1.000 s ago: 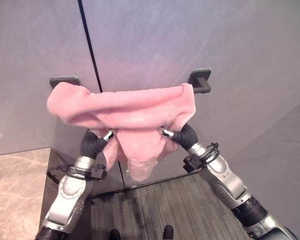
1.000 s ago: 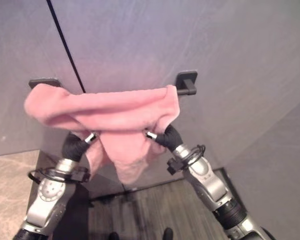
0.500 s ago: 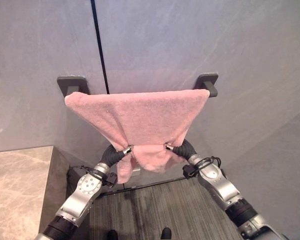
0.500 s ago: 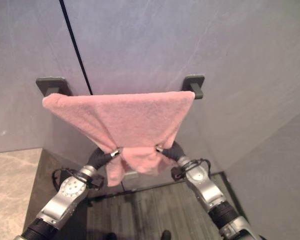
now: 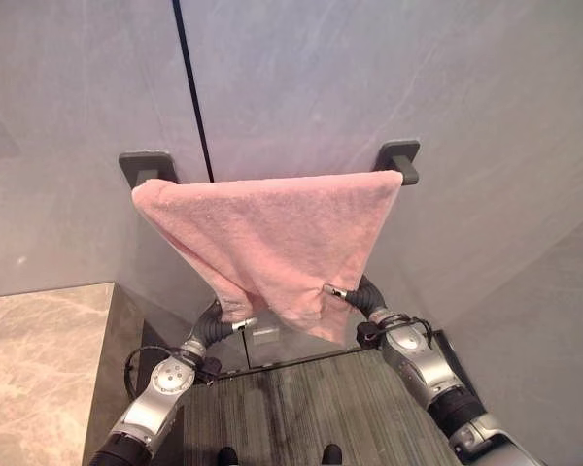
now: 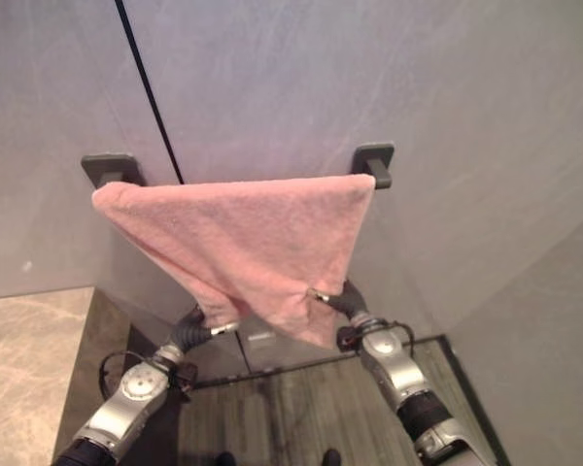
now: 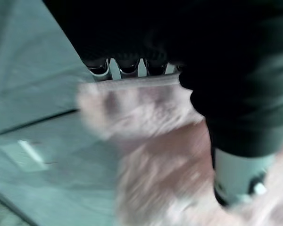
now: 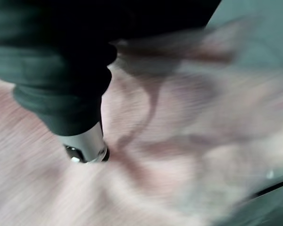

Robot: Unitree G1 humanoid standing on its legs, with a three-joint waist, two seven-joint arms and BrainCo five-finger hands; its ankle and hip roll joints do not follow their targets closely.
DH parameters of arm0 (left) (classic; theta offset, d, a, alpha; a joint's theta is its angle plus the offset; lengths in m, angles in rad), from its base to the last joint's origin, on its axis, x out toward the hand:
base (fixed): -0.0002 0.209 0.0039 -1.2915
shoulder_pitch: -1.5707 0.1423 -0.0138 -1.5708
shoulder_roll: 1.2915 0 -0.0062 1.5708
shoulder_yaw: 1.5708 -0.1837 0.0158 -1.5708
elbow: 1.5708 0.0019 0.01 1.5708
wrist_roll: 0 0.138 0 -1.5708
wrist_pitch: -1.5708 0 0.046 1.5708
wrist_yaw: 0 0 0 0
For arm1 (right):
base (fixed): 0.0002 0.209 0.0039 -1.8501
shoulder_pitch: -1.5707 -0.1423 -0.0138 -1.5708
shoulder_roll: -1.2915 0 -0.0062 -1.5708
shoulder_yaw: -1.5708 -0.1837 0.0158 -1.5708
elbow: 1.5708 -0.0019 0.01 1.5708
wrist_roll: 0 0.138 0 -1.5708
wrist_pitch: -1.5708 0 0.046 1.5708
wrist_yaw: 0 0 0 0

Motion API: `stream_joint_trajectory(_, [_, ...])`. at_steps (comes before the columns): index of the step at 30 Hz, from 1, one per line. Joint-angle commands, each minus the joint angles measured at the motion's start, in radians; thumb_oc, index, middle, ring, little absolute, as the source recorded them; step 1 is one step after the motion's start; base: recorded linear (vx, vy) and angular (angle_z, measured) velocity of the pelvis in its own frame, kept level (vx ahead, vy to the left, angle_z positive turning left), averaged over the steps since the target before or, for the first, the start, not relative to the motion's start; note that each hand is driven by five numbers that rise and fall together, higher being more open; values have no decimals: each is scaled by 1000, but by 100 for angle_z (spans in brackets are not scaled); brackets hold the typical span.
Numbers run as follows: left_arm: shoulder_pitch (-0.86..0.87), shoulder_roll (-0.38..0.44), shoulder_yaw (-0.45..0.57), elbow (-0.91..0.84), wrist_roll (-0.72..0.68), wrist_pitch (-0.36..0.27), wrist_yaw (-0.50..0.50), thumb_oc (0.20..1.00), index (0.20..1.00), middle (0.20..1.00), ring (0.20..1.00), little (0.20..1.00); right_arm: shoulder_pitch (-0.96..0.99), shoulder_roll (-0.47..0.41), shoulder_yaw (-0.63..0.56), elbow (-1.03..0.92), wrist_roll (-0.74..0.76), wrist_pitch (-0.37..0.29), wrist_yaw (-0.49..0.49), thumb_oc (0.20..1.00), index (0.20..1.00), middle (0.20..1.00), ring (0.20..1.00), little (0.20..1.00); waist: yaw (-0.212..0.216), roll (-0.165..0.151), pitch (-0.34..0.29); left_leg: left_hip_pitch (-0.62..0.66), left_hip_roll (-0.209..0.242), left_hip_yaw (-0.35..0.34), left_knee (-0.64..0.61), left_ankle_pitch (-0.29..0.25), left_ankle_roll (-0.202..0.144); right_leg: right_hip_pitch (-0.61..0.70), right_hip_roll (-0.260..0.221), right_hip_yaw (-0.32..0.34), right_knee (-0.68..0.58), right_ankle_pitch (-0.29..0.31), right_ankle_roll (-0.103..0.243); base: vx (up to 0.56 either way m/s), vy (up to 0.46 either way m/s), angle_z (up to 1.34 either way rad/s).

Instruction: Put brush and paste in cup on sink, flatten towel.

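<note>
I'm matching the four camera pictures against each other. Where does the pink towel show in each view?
Left eye view: the pink towel hangs mid-picture from the rail, narrowing downward.
Right eye view: same, set slightly further left.
Left wrist view: blurred pink cloth just past the left hand.
Right wrist view: pink folds behind the right hand.
Shared landmark: the grey wall.

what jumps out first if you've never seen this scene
The pink towel draped over a dark wall rail against the grey wall, its top edge spread straight from bracket to bracket and its lower part drawn to a point. Under it, the left hand and right hand reach up into the hanging cloth from either side, their silver fingertips showing against it.
</note>
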Motion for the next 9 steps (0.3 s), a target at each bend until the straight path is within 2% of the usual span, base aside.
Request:
stream_joint_trajectory(1, [-34,1,-17,63,53,-29,37,1000,1000,1000,1000,1000,-40,-9,-31,10,-45,-35,-14,1000,1000,1000,1000,1000,-2,-8,-36,-30,40,-12,5,35,-31,39,-111,-19,0,30,100,-46,8,0])
stream_joint_trajectory(6, [-13,-42,10,207,96,-31,70,1000,1000,1000,1000,1000,36,1,-42,96,-95,-42,-16,1000,1000,1000,1000,1000,-9,-2,-35,-27,47,-3,5,38,-34,35,-113,-12,0,32,100,-28,0,1])
stream_joint_trajectory(7, [-2,-75,24,299,87,-24,84,1000,1000,1000,1000,1000,73,29,-62,192,-70,-45,-19,1000,1000,1000,1000,1000,-12,0,-35,-24,49,-4,5,40,-35,38,-113,-13,0,31,100,0,0,0])
stream_joint_trajectory(9, [3,-99,33,360,68,-20,88,1000,1000,1000,1000,1000,93,42,-77,251,-65,-49,-26,1000,1000,1000,1000,1000,-16,2,-35,-21,50,-6,5,40,-36,42,-112,-16,0,30,99,0,-2,-2])
